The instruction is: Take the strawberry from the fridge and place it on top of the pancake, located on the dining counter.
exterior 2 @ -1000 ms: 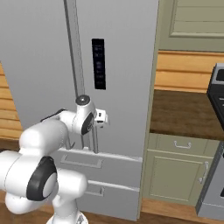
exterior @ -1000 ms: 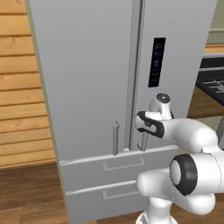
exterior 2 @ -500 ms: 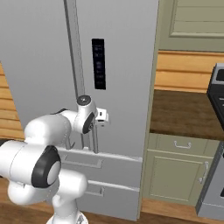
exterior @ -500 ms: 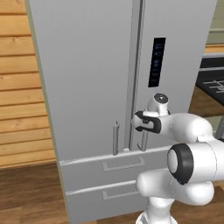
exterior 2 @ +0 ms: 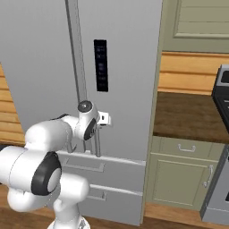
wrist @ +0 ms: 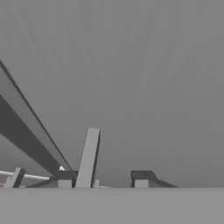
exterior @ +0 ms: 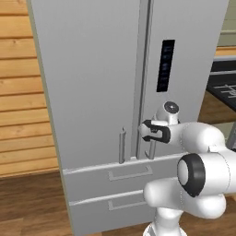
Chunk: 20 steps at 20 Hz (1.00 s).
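Facing the closed fridge, the gripper sits at the upper end of the right door's bar handle. Both doors are shut, so the shelves inside are hidden.

Hard to make out:
- In the left base view, the white wrist covers most of the fingers; dark jaw parts show at the handle's left side.
- In the right base view, the gripper is largely masked by the wrist and the handle.
- In the hand view, the grey band cuts off the fingertips.

Position relative to the hand:
- In the hand view, the handle rises just beside the left fingertip, inside the gap, with the right fingertip standing apart from it.
- Grey door panel lies directly ahead of the gripper.
- The left door's handle stands to the gripper's left, past the seam between the doors.

Gripper state: open, jaws on either side of the handle; contact on both sides cannot be confirmed.

Orientation: the handle's long axis runs vertically along the door; two drawers lie below the hand.
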{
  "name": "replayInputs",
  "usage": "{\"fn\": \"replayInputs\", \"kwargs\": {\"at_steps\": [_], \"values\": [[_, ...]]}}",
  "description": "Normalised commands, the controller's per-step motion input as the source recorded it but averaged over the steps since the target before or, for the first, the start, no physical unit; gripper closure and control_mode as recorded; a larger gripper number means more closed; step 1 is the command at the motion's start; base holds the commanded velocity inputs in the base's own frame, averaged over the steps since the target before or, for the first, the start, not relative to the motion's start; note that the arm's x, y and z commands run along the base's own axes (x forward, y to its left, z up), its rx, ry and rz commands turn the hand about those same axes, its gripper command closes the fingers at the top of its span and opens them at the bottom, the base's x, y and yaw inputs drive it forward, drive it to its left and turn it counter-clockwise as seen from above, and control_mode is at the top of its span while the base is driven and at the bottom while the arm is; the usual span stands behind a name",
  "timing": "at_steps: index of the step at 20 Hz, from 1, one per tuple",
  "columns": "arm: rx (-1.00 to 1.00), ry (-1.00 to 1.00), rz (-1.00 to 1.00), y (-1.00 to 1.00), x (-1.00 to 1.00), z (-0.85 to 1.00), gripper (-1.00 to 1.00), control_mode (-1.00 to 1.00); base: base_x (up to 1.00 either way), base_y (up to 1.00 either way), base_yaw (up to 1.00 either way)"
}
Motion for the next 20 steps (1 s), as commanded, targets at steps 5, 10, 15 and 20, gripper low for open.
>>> {"fn": "replayInputs", "kwargs": {"at_steps": [5, 10, 15, 20], "values": [[0.00, 0.10, 0.00, -0.42, -0.36, -0.17, 1.00, -1.00, 0.00, 0.00, 0.00], [0.00, 0.05, 0.00, -0.62, -0.83, -0.20, 1.00, -1.00, 0.00, 0.00, 0.00], [0.04, -0.01, 0.00, -0.66, -0.84, -0.14, 1.00, -1.00, 0.00, 0.00, 0.00], [0.09, 0.00, 0.00, -0.65, -0.34, 0.02, -1.00, -1.00, 0.00, 0.00, 0.00]]}}
